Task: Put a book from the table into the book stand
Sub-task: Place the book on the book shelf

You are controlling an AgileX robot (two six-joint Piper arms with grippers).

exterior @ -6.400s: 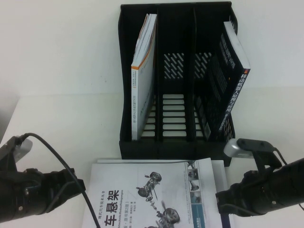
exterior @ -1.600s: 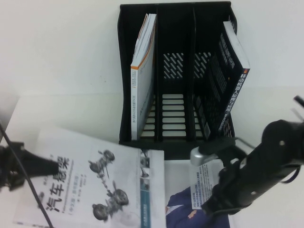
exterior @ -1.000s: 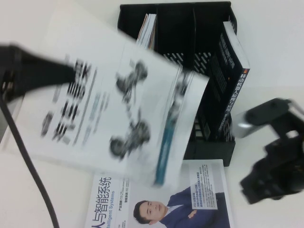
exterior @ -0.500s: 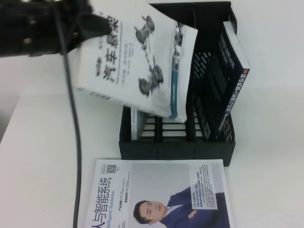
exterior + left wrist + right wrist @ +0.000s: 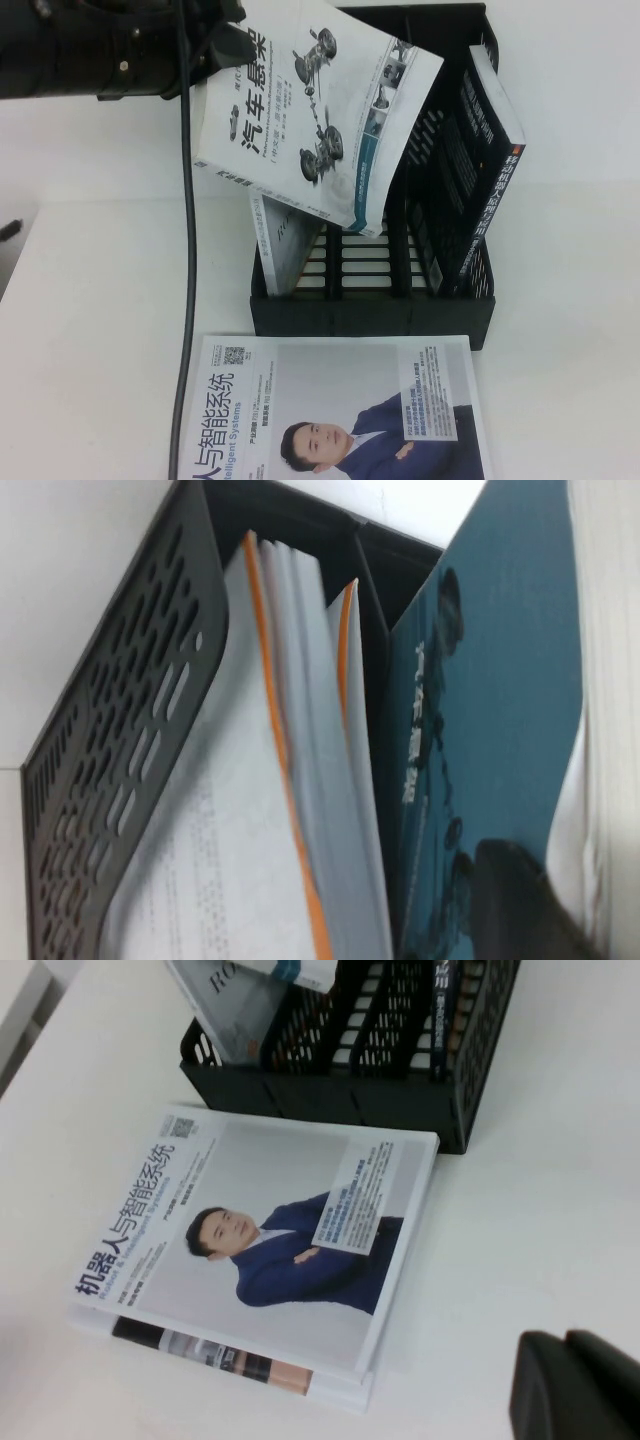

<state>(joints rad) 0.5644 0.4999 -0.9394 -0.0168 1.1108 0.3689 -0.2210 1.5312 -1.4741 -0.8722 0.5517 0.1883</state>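
The book (image 5: 320, 110), white with black title and car-part drawings, hangs tilted over the left and middle slots of the black book stand (image 5: 370, 312). Its lower edge reaches down into the stand's top. My left gripper (image 5: 235, 45) is shut on the book's upper left corner. In the left wrist view one dark finger (image 5: 515, 900) presses on the book's teal back cover (image 5: 490, 680), and the other finger is hidden behind the pages. My right gripper (image 5: 575, 1385) is out of the high view; it hovers shut over the bare table (image 5: 480, 1260) beside the stand.
A white book with an orange spine edge (image 5: 285, 240) leans in the stand's left slot. A dark book (image 5: 485, 170) stands in the right slot. A white book with a suited man's portrait (image 5: 330, 410) lies on the table (image 5: 90, 300) in front of the stand.
My left gripper has carried the book up from the pile in front and over the stand, tilting it toward the slots. The right arm has drawn back out of the high view.
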